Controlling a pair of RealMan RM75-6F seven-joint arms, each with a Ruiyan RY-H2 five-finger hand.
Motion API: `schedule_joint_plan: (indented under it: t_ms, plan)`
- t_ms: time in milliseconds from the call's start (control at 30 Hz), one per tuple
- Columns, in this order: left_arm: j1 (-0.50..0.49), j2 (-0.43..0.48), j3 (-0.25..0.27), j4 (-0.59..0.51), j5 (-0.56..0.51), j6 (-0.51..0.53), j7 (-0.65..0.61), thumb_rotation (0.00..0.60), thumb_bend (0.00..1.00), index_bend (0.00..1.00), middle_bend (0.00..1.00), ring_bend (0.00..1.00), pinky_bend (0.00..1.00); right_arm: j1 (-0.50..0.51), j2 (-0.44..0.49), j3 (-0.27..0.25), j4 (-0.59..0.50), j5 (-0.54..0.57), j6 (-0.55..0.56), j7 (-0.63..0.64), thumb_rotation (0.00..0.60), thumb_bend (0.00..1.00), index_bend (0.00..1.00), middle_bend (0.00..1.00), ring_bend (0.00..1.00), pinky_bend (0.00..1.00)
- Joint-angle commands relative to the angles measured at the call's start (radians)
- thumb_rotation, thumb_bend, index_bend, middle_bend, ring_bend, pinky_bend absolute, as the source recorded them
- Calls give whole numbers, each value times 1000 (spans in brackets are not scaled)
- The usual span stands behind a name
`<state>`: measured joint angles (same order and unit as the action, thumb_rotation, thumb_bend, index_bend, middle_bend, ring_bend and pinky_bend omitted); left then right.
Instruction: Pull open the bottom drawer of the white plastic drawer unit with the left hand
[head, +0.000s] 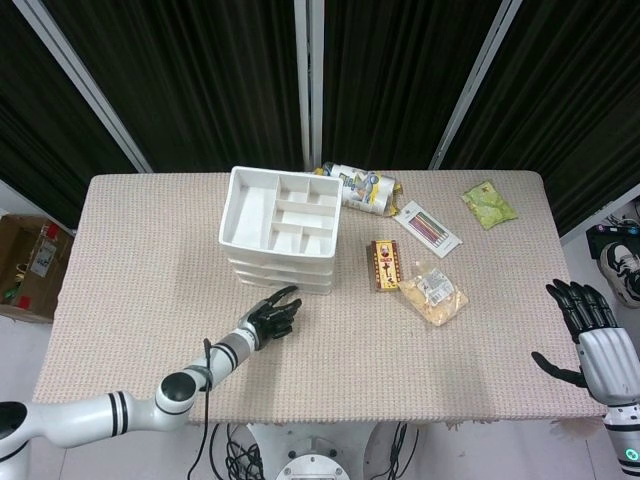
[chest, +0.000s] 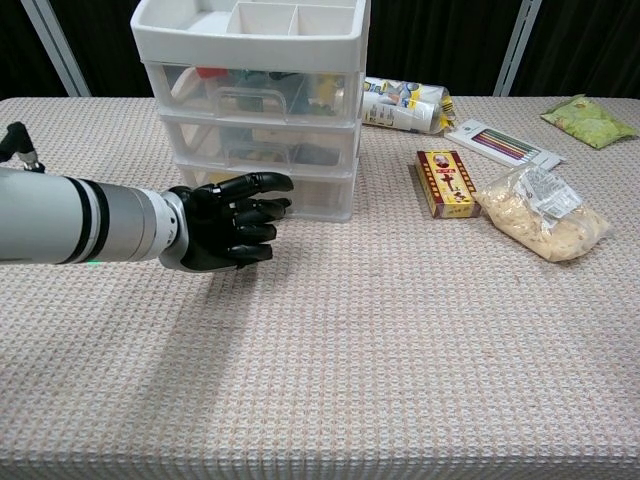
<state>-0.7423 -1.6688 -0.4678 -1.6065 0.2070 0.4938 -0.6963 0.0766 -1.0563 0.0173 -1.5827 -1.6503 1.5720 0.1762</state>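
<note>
**Left hand at bottom drawer front, nothing gripped**

Head view: left hand empty, fingers apart and slightly bent, fingertips pointing up toward the white plastic drawer unit. Unit sits just ahead of the fingertips; from above I can't tell if they touch it. Its top tray is divided into compartments. Right of the hand: small red box and a clear bag of pale snacks. Further ahead and right, past the unit: printed packet, flat pack of coloured pencils, green packet. Right hand is far off at the right table edge, empty, fingers spread, well apart from everything. Cardboard box on the floor left of the table.

Chest view: left hand comes in from the left, palm side toward the camera, fingers extended and loosely splayed, holding nothing. Fingertips overlap the front of the bottom drawer; contact not confirmable. Bottom drawer sits flush with the two above, closed. Drawers are translucent, mixed contents visible inside, not identifiable. Red box and snack bag well to the right of the hand; pencils, printed packet and green packet beyond them. Right hand not in this view.
</note>
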Motion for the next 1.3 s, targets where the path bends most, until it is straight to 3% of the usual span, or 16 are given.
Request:
schedule_joint_plan:
  t_ms: [33, 500, 700, 1033, 1167, 1300]
  plan:
    - [2, -2, -5, 11, -9, -11, -9, 600, 371, 186, 822, 913, 1000, 0, 1, 0, -2, -1, 0, -3, 600, 89, 0, 63, 0, 9]
    - [-15, -1, -6, 53, -75, -46, -26, 600, 373, 236, 824, 914, 1000, -7, -3, 1, -1, 2, 5, -9, 600, 89, 0, 63, 0, 9]
    - [-5, 8, 1, 34, -66, -56, -24, 600, 374, 286, 825, 914, 1000, -8, -4, 1, 3, 1, 5, -6, 600, 89, 0, 63, 0, 9]
    - [30, 26, 32, -20, -34, -49, -19, 600, 374, 278, 824, 914, 1000, -9, -7, 0, 8, -1, 5, -1, 600, 89, 0, 63, 0, 9]
    - [43, 38, 55, -65, 10, 16, 15, 600, 374, 137, 814, 909, 1000, -7, -10, 0, 12, -3, 3, 4, 600, 89, 0, 62, 0, 9]
    - [36, 42, 118, -134, 83, 185, 124, 600, 374, 78, 783, 893, 1000, -6, -11, 0, 15, -4, 3, 9, 600, 89, 0, 63, 0, 9]
